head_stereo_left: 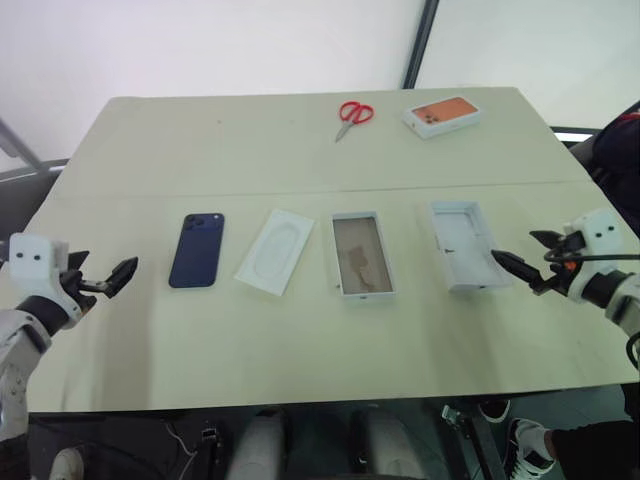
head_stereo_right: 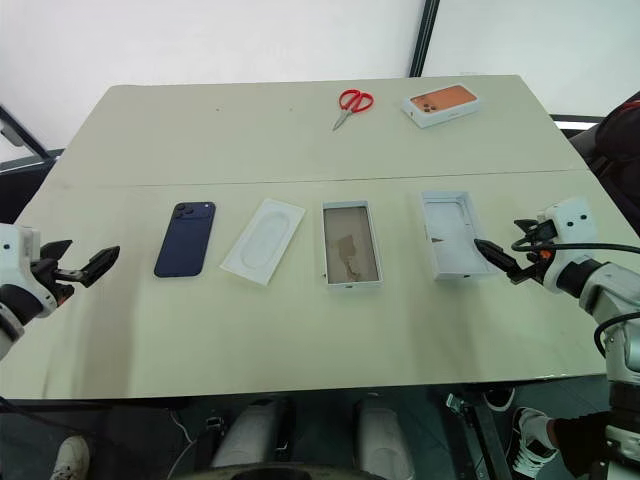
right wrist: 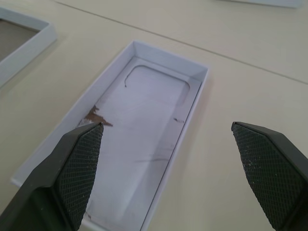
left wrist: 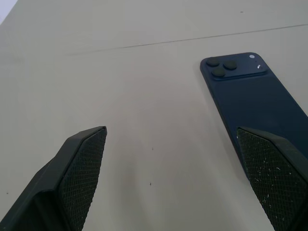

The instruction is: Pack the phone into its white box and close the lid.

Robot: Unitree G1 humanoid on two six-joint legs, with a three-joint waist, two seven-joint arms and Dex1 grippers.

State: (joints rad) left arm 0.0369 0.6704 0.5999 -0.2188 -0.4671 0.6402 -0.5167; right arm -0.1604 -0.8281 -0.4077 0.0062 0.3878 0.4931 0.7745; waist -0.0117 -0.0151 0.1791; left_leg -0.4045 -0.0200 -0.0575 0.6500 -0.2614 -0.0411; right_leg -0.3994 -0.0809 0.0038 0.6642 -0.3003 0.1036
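Both claws hang spread wide and empty: the phone lies flat just ahead of the left claw, the lid before the right claw. The glossy phone could skid across the counter when pinched, or land askew in the white box beyond it

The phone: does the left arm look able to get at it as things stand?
Probably yes. The left gripper is open, beside the phone, which lies flat on the table with bare surface between them; the white card is on its far side.
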